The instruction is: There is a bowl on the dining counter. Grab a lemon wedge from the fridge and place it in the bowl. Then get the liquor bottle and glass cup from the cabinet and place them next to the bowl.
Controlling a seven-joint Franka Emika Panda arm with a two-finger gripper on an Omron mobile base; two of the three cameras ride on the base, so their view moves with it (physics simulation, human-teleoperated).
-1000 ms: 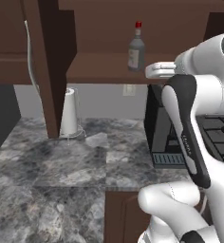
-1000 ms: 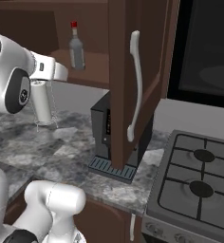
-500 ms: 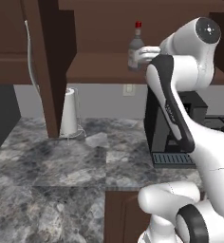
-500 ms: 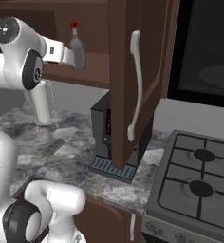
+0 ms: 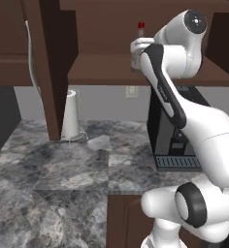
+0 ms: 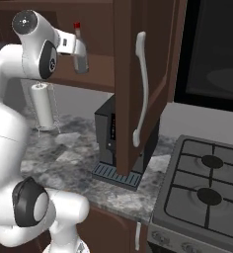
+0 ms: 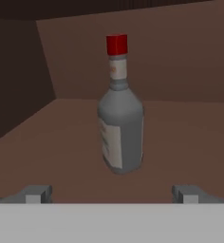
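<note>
We count one liquor bottle [image 7: 119,114], standing upright on the brown wooden shelf [image 7: 61,156] of the open cabinet [image 6: 133,74]. It has one red cap [image 7: 116,44], a long neck and one pale label on its greyish glass body. In the hand view it stands alone on the shelf, a little toward the front, centred between our two finger tips.

Our gripper [image 7: 111,193] faces the bottle from the front. Its two tips [image 7: 37,193] are spread wide, well apart from each other and from the bottle, and they have hold of nothing. In the left base view the hand [image 5: 141,48] sits at shelf height just in front of the bottle, whose red cap shows above it.

Beside the bottle, the cabinet has two open doors that we can see, each with one long pale bar handle [image 6: 140,89]. Below the bottle's shelf lies one grey marbled counter [image 5: 53,169]. On it stand one white paper towel roll [image 5: 70,114] and one black coffee machine [image 6: 108,143]. Further out from the bottle, past the coffee machine, is one stove [image 6: 207,183], on which we count two burners.
</note>
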